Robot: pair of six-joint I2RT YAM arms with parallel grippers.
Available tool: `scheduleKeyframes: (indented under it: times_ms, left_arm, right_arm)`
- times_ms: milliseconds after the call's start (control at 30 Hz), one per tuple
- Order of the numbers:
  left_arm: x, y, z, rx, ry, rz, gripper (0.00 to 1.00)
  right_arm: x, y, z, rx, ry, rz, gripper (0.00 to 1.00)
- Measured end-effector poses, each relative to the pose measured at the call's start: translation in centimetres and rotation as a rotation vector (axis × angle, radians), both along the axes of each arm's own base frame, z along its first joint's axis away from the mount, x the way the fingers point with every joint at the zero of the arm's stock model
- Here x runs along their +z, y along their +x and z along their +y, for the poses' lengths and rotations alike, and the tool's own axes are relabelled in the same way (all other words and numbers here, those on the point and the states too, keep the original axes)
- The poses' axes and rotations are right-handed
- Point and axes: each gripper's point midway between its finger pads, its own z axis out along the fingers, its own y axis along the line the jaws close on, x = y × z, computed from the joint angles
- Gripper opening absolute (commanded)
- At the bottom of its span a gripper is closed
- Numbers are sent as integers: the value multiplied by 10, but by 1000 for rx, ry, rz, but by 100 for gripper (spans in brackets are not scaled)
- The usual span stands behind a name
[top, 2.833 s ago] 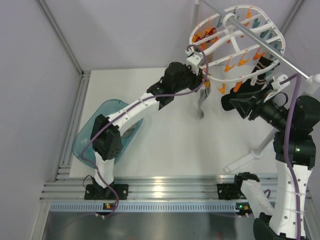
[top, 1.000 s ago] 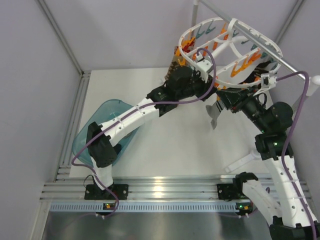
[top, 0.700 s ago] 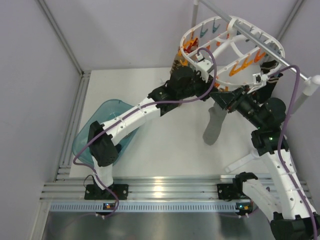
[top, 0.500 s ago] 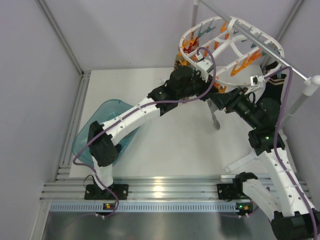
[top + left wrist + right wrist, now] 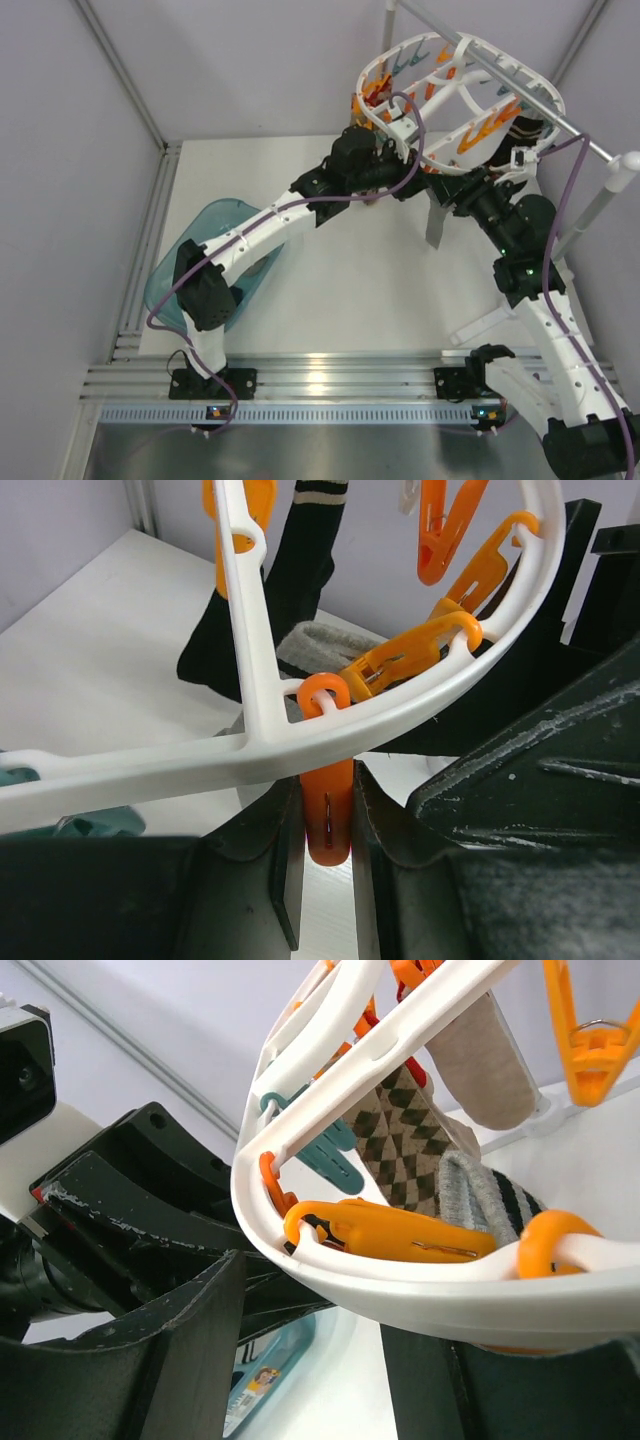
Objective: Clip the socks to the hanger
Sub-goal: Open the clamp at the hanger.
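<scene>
Hanger [image 5: 250, 752] hangs at one o'clock in the top view. Left gripper [image 5: 327, 812] pinches its orange peg [image 5: 328, 835]. Right gripper [image 5: 310, 1352] is open around the rim, near a grey sock [image 5: 465, 1195].

probably a robotics lab cell: aluminium rail frame [image 5: 320, 381], plain grey panels [image 5: 60, 200], white tabletop [image 5: 345, 290].

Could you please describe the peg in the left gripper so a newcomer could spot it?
Find the white oval hanger. Where its rim meets a cross bar, one orange peg hangs straight down between the left gripper's fingers; the neighbouring orange pegs lie tilted and untouched.
</scene>
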Motion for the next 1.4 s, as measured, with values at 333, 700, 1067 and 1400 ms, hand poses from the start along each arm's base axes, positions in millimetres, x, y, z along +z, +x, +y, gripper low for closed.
scheduleKeyframes:
  times_ms: [333, 700, 1067, 1400]
  left_arm:
    - [0, 0, -3, -50, -58, -28, 0]
    - [0, -6, -5, -121, -130, -104, 0]
    - [6, -6, -5, -121, -122, -116, 1]
    - [3, -4, -6, -99, -65, -188, 13]
  right_arm:
    - [-1, 3, 0, -10, 21, 17, 53]
    - [6, 10, 0, -28, 136, 43, 51]
    - [6, 12, 0, -25, 69, 6, 50]
    - [1, 16, -1, -45, 7, 1, 28]
